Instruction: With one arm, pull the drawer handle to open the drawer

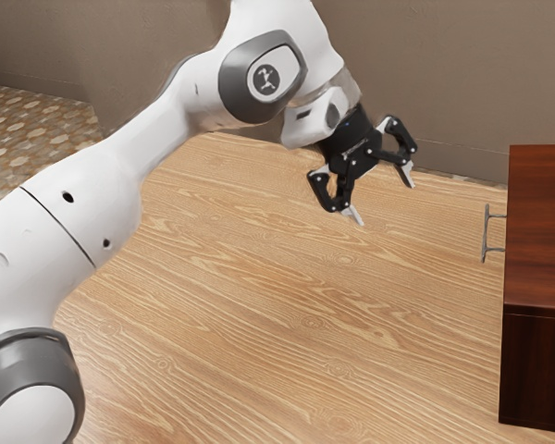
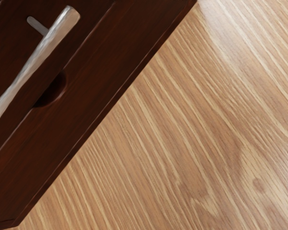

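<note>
here, at the exterior view's left, the white arm comes in near and low, and its grey joint caps are cut off by the picture's edge. behind it, at the far left, a patch of patterned floor meets a plain brown wall. the pale wood-grain surface spreads across the middle. above it hangs the black gripper, released, its fingers spread wide and tilted down toward the right, with nothing between them. only bare surface lies between it and the handle, which is well apart to the right. the thin metal bar stands upright on two short posts off the left face of the dark wooden cabinet. the cabinet is cut off at the right edge and seen nearly side-on, so whether the drawer is shut or pulled out is hard to tell there. in the wrist view the silvery handle runs slantwise across the drawer front, its lower end cut off, with the surface beside the cabinet's edge.
</note>
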Controlling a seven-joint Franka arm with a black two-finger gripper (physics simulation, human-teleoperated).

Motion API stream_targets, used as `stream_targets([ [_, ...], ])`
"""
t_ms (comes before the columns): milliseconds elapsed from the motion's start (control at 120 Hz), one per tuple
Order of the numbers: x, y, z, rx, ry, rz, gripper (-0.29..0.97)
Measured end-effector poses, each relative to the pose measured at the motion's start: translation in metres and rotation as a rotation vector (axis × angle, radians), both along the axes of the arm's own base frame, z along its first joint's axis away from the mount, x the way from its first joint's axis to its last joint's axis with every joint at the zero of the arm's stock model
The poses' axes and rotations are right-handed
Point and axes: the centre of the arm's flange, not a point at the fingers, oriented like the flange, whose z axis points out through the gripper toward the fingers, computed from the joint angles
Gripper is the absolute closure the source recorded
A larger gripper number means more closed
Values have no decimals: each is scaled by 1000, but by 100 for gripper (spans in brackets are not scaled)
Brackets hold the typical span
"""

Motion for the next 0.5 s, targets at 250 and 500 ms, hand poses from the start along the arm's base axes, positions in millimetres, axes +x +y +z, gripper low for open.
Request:
stream_targets([
  [250, 16, -20, -4, -19, -194, -264, 13],
  [500, 22, -47, -20, -31, -279, -458, 32],
])
